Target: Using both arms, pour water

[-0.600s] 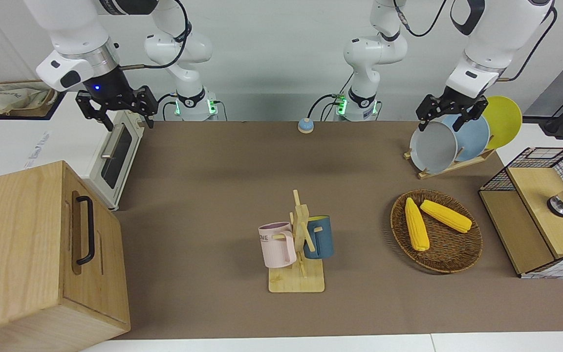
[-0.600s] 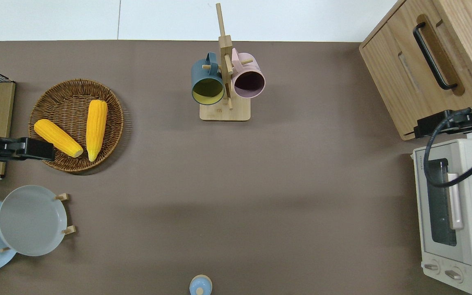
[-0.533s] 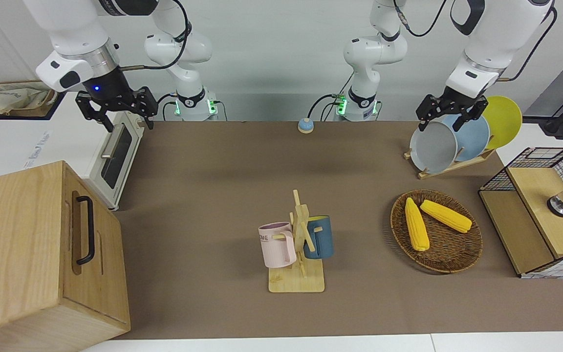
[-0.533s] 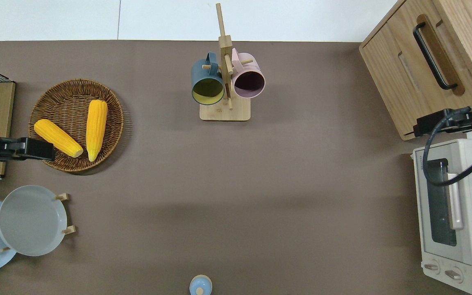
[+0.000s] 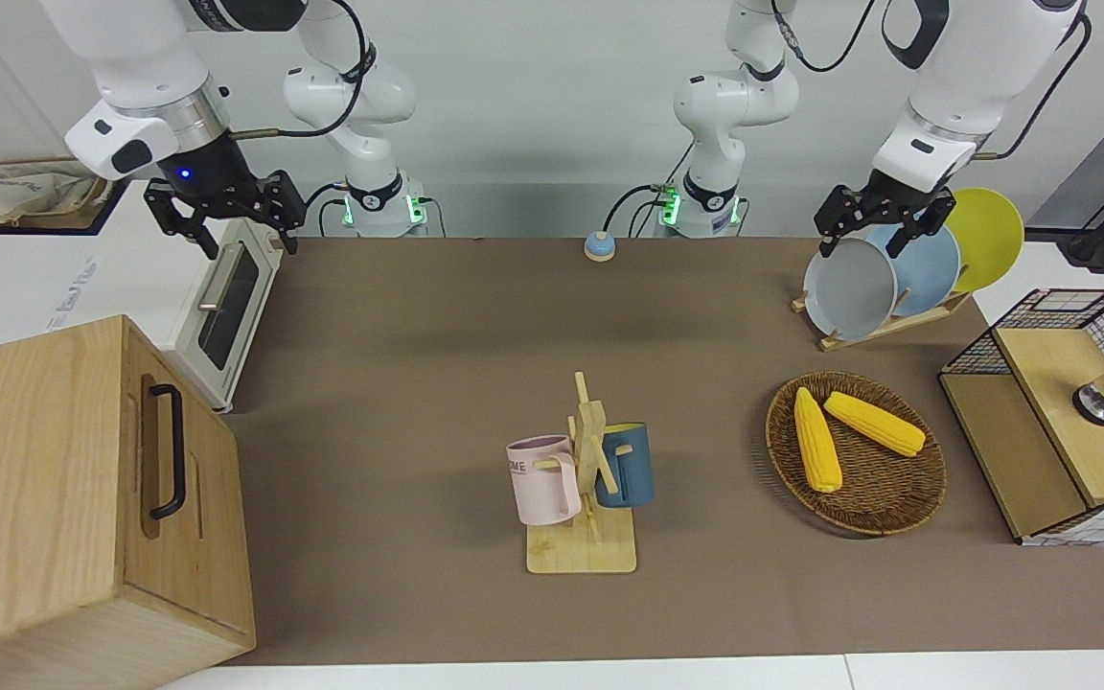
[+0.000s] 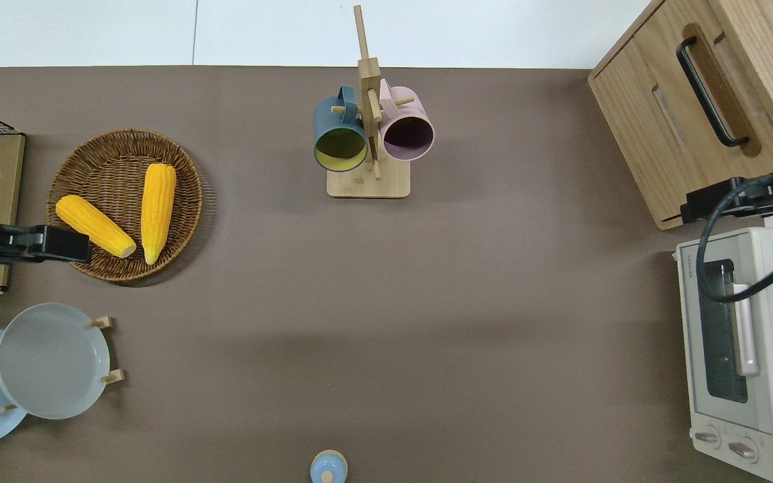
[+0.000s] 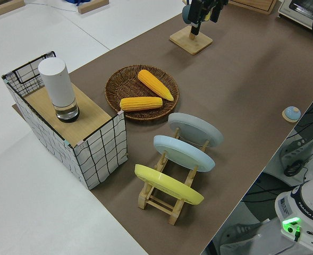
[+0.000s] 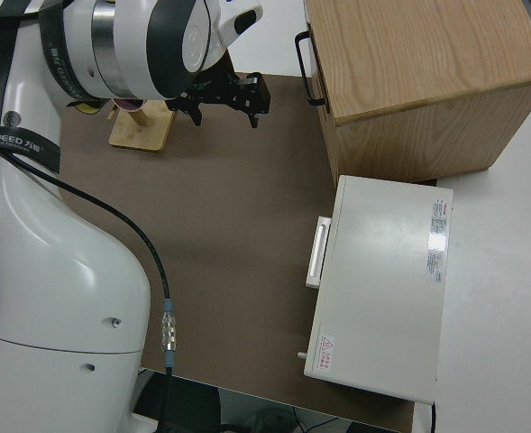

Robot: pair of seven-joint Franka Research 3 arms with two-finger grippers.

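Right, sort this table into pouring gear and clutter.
Likely for pouring: pink mug, blue mug, both on the wooden rack; perhaps white canister; left pincer, right pincer, both open.
Lying about: corn basket, plates, toaster oven, wooden cabinet, bell.

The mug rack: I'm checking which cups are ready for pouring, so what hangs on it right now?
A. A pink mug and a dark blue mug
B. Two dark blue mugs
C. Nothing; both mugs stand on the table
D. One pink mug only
A: the wooden mug rack carries a pink mug on the side toward the right arm's end of the table and a dark blue mug on the side toward the left arm's end.
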